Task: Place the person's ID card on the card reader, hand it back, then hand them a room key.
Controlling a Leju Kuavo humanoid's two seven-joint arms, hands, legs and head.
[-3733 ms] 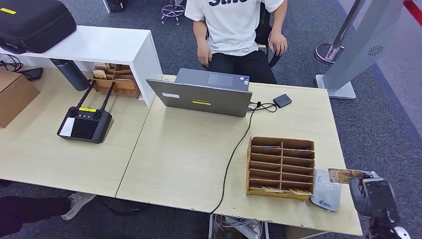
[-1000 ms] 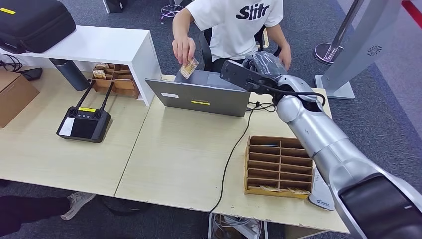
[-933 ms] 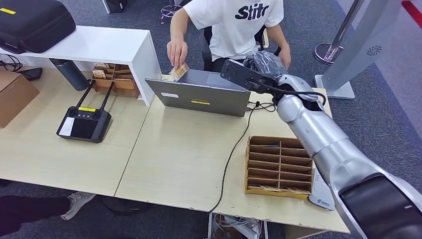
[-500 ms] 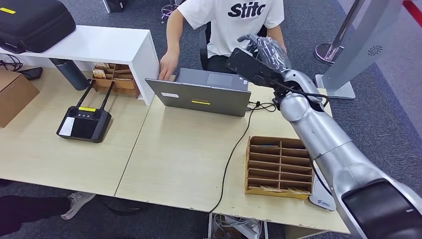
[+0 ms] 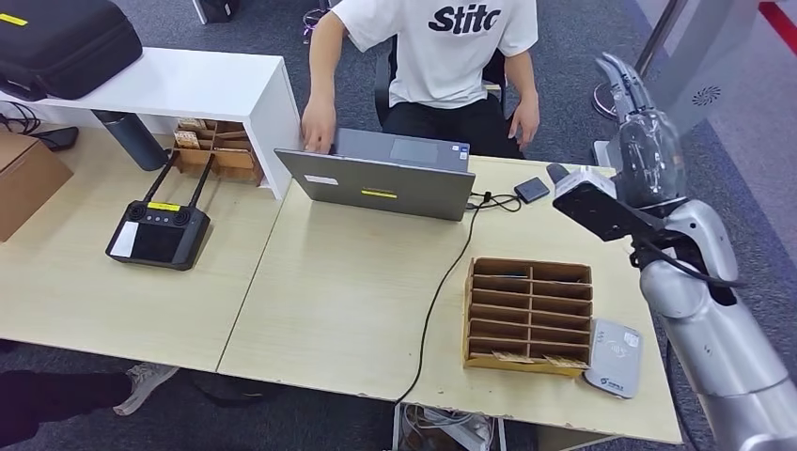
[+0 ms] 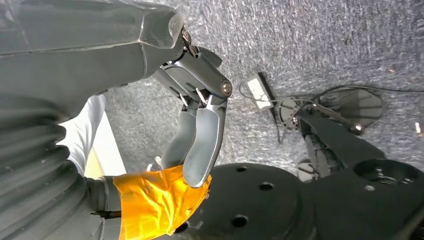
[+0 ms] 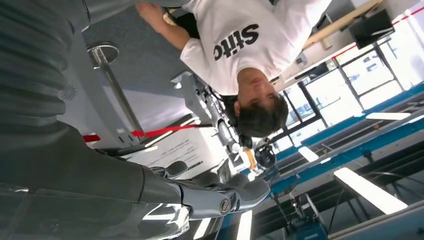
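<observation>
Cardboard key rack [image 5: 531, 315] lies well below the raised right hand [image 5: 637, 132], whose empty fingers [image 5: 620, 75] are spread; a key should be pinched squarely.

Pale wood-grain laminate table [image 5: 357, 301], matt. Compartmented organiser [image 5: 529, 315] of brown cardboard, at 9 o'clock of a smooth white plastic card reader [image 5: 616, 358]. Laptop [image 5: 381, 183] with matt grey metallic lid. Right hand [image 5: 642, 141] under clear glossy film; arm [image 5: 710, 329] of brushed silver metal. Rough grey carpet [image 5: 714, 225].
</observation>
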